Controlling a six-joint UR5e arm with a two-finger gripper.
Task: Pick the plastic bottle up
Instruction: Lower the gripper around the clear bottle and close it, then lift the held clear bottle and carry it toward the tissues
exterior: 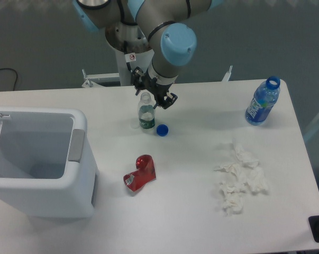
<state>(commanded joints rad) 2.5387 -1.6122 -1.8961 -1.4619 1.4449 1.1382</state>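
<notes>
Standing upright at table centre-rear, the plastic bottle (146,112) carried a green-and-white label band, text unreadable. Gripper (154,94) sat around its neck; closure could not be judged. Blue cap (162,129) lay at the bottle's 4 o'clock, crushed red can (140,173) at 6.

The plastic bottle (146,112) is clear and shiny. The table (201,211) looks smooth and matt white. The tissue (239,177) is crumpled, soft paper.

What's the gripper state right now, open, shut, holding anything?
Gripper: at the neck of the small plastic bottle, which stands on the table; cannot be told whether it is closed on it.
</notes>
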